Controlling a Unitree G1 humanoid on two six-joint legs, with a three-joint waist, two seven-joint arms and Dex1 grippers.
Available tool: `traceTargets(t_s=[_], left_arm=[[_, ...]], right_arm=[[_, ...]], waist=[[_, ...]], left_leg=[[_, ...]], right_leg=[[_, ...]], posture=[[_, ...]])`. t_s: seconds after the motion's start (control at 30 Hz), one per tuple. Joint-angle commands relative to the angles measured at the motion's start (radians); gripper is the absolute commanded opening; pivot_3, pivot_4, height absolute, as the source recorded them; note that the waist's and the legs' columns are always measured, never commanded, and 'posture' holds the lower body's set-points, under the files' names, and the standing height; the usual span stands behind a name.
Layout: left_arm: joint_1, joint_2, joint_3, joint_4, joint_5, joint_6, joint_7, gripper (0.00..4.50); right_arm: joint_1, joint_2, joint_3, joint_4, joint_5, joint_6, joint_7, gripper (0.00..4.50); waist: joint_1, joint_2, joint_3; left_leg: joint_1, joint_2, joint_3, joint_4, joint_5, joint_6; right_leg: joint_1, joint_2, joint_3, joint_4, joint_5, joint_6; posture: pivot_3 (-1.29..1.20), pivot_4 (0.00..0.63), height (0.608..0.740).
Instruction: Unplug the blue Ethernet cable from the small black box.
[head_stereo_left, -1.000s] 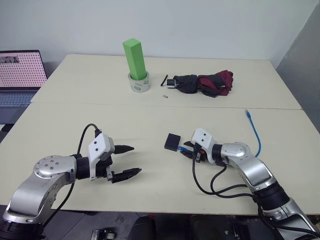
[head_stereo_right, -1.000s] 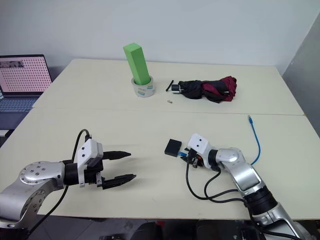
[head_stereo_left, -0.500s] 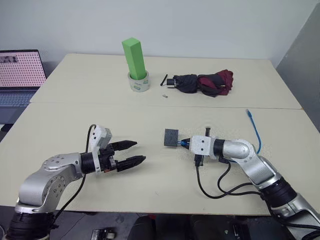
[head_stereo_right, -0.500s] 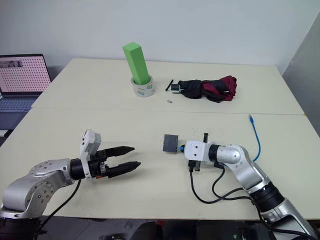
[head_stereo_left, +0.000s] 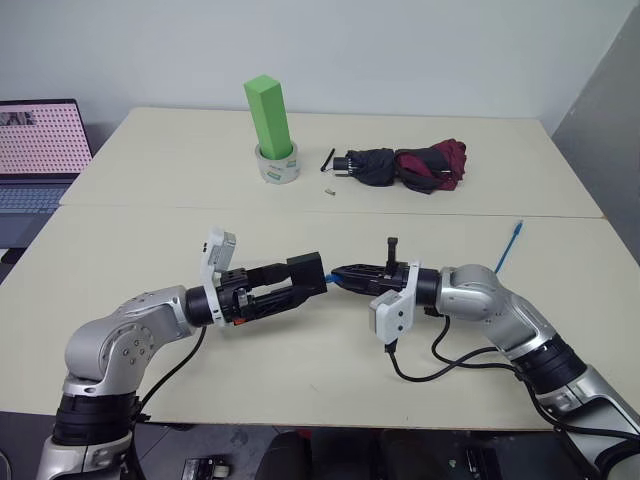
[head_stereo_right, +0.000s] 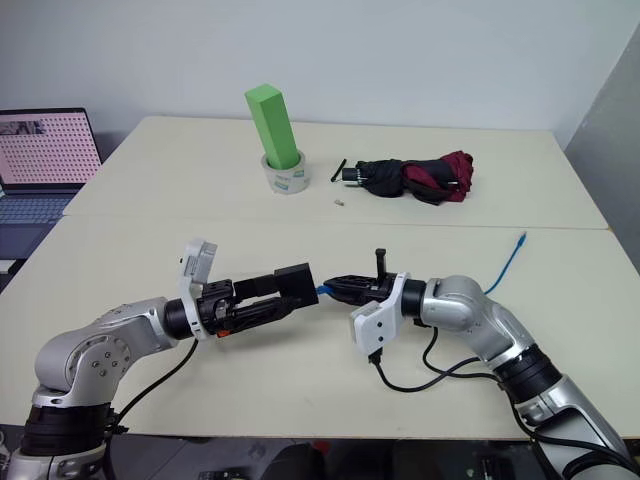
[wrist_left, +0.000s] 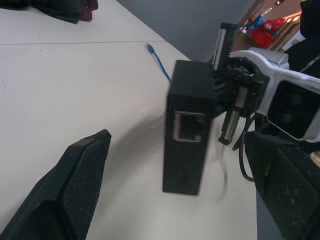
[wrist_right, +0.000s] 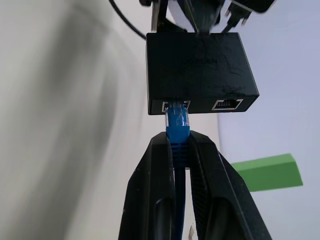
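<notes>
Nearest, above the front of the bench (head_stereo_left: 120, 250), the two grippers are meeting tip to tip. The right gripper (wrist_right: 179, 150) is clamping the cable (wrist_right: 177, 127) just behind its plug — its fingers (wrist_right: 150, 170) are squeezing the blue boot on both sides, nearly closed. The plug is sitting in one port of the box (wrist_right: 200, 65), so the box is hanging off the bench on the cable end alone, with a second, empty port beside it.

The left gripper (head_stereo_left: 305, 285) is reaching in from the other side with its fingers (wrist_left: 75, 185) spread wide, flanking the box (wrist_left: 187, 135) without yet gripping it. That placement makes sense: the box needs a firm hold from one arm before the other can pull the plug free, so closing on the box looks like the next step.

Further back, the free end of the cable (head_stereo_left: 514, 234) is trailing toward the bench's right edge. Beyond, a folded umbrella (head_stereo_left: 405, 166) and a green block (head_stereo_left: 268, 116) standing in a tape roll (head_stereo_left: 278, 165) are lying well apart from the work.
</notes>
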Motion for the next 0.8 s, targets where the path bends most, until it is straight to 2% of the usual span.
traceTargets(t_s=[0.03, 0.23, 0.5, 0.53, 0.6, 0.67, 0.77, 0.8], left_arm=[[-0.022, -0.014, -0.001, -0.001, -0.028, 0.011, -0.001, 4.5], [-0.026, -0.03, -0.008, -0.007, -0.027, 0.01, -0.008, 3.48], [-0.022, -0.027, -0.007, -0.009, -0.019, 0.004, -0.009, 1.6], [-0.022, -0.026, -0.008, -0.008, -0.017, 0.002, -0.011, 1.5], [-0.022, -0.027, -0.009, -0.008, -0.017, 0.002, -0.012, 1.02], [-0.022, -0.029, -0.01, -0.006, -0.016, 0.0, -0.013, 0.78], [-0.021, -0.026, -0.012, 0.001, -0.01, -0.006, -0.021, 0.78], [-0.022, -0.026, -0.014, 0.004, -0.008, -0.008, -0.024, 0.78]], right_arm=[[-0.013, 0.007, -0.026, -0.005, -0.01, -0.028, -0.02, 0.13], [-0.011, 0.015, -0.032, -0.004, -0.007, -0.031, -0.017, 0.13], [-0.013, 0.027, -0.034, 0.005, -0.01, -0.033, -0.025, 0.13], [-0.015, 0.029, -0.034, 0.006, -0.011, -0.033, -0.025, 0.13], [-0.019, 0.032, -0.032, 0.012, -0.016, -0.039, -0.028, 0.13], [-0.023, 0.032, -0.03, 0.017, -0.024, -0.047, -0.026, 0.13], [-0.024, 0.028, -0.026, 0.019, -0.002, -0.066, -0.015, 0.13], [-0.025, 0.025, -0.027, 0.021, 0.005, -0.072, -0.01, 0.83]], waist=[[0.0, 0.0, 0.0], [0.0, 0.0, 0.0], [0.0, 0.0, 0.0], [0.0, 0.0, 0.0], [0.0, 0.0, 0.0], [0.0, 0.0, 0.0], [0.0, 0.0, 0.0], [0.0, 0.0, 0.0]], left_leg=[[0.0, 0.0, 0.0, 0.0, 0.0, 0.0], [0.0, 0.0, 0.0, 0.0, 0.0, 0.0], [0.0, 0.0, 0.0, 0.0, 0.0, 0.0], [0.0, 0.0, 0.0, 0.0, 0.0, 0.0], [0.0, 0.0, 0.0, 0.0, 0.0, 0.0], [0.0, 0.0, 0.0, 0.0, 0.0, 0.0], [0.0, 0.0, 0.0, 0.0, 0.0, 0.0], [0.0, 0.0, 0.0, 0.0, 0.0, 0.0]], right_leg=[[0.0, 0.0, 0.0, 0.0, 0.0, 0.0], [0.0, 0.0, 0.0, 0.0, 0.0, 0.0], [0.0, 0.0, 0.0, 0.0, 0.0, 0.0], [0.0, 0.0, 0.0, 0.0, 0.0, 0.0], [0.0, 0.0, 0.0, 0.0, 0.0, 0.0], [0.0, 0.0, 0.0, 0.0, 0.0, 0.0], [0.0, 0.0, 0.0, 0.0, 0.0, 0.0], [0.0, 0.0, 0.0, 0.0, 0.0, 0.0]], posture=[[0.0, 0.15, 0.74], [0.0, 0.15, 0.74], [0.0, 0.15, 0.74], [0.0, 0.15, 0.74], [0.0, 0.15, 0.74], [0.0, 0.15, 0.74], [0.0, 0.15, 0.74], [0.0, 0.15, 0.74]])
